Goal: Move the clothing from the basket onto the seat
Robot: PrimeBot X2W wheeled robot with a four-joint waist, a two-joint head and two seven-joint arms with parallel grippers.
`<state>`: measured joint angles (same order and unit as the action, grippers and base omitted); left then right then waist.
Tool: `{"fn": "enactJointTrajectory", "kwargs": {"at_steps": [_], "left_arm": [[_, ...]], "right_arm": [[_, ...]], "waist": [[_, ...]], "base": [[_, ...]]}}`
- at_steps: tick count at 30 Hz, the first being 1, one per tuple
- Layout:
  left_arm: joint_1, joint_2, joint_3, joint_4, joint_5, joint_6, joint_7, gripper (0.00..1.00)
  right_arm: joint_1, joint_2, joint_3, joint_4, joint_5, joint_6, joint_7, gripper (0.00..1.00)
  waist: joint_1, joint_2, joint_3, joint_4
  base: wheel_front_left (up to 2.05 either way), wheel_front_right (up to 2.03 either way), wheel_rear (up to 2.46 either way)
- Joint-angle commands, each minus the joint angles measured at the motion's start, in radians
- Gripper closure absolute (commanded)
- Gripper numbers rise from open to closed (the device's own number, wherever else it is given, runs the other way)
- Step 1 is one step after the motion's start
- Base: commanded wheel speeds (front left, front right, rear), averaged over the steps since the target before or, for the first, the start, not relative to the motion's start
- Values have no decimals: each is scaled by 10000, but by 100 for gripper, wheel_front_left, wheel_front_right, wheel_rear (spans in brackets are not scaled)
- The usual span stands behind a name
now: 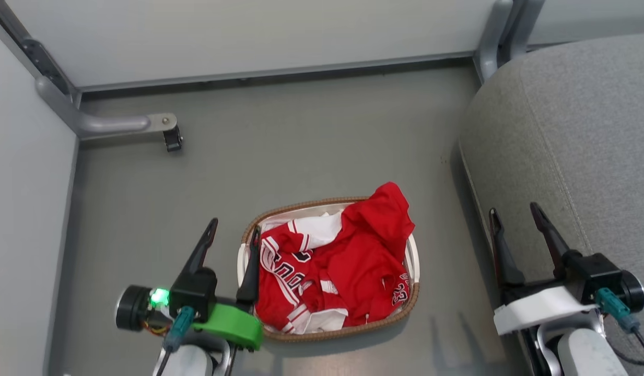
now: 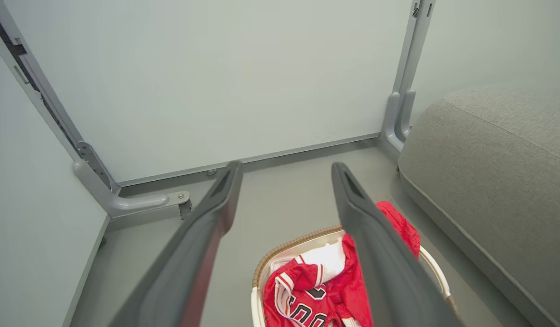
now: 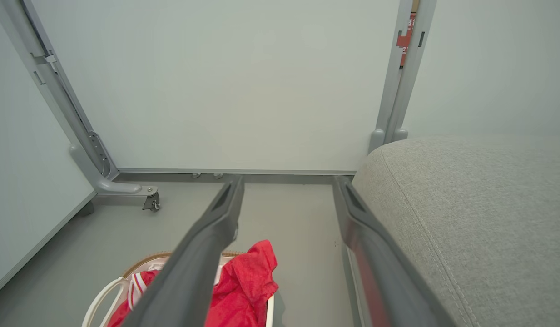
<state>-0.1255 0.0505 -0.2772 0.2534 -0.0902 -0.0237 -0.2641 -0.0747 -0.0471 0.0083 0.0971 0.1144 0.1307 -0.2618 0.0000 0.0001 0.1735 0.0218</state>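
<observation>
The red clothing point(image 1: 348, 266) with white panels and black-white lettering lies heaped in the oval basket point(image 1: 332, 334) on the floor, one red fold hanging over the far rim. In the left wrist view the clothing point(image 2: 316, 295) and the basket point(image 2: 289, 247) sit low between the fingers. My left gripper point(image 1: 233, 230) hangs open at the basket's left edge, nothing between its fingers. My right gripper point(image 1: 515, 211) stands open and empty over the seat's left edge. The grey woven seat point(image 1: 572, 136) fills the right side.
A grey metal frame foot with a caster point(image 1: 171, 140) stands at the back left. Pale panels point(image 1: 248, 36) wall in the back and left. A frame post point(image 1: 491, 42) rises by the seat's far corner. Smooth grey floor point(image 1: 311, 136) lies beyond the basket.
</observation>
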Motion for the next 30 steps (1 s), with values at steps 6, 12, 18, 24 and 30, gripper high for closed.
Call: {"fn": "enactJointTrajectory", "kwargs": {"at_steps": [6,12,18,24,30], "left_arm": [[-1944,315,-170,909,706,-349,-9,0],[-3668,854,-693,2887,1414,-613,-7,0],[-5280,1252,-1242,5150,1984,-806,67,0],[-6542,1612,-1862,6788,2386,-959,439,0],[-7408,1787,-2134,7991,2331,-1035,1001,0]], "right_arm": [[-1040,-57,-66,-413,68,1,-48,0],[-1781,-48,79,-630,327,1,-48,0],[-2265,-45,324,-798,743,1,-48,0],[-2571,-43,850,-853,1104,-1,-48,0],[-2685,-34,1301,-889,1377,1,-48,0]], "waist": [[0,-1,2496,-516],[0,-1,3844,-1168],[0,-1,4946,-1852],[0,-1,5765,-2345],[0,-1,6198,-2708]], "base": [[0,0,0],[0,0,0],[0,0,0],[0,0,0],[0,0,0]]}}
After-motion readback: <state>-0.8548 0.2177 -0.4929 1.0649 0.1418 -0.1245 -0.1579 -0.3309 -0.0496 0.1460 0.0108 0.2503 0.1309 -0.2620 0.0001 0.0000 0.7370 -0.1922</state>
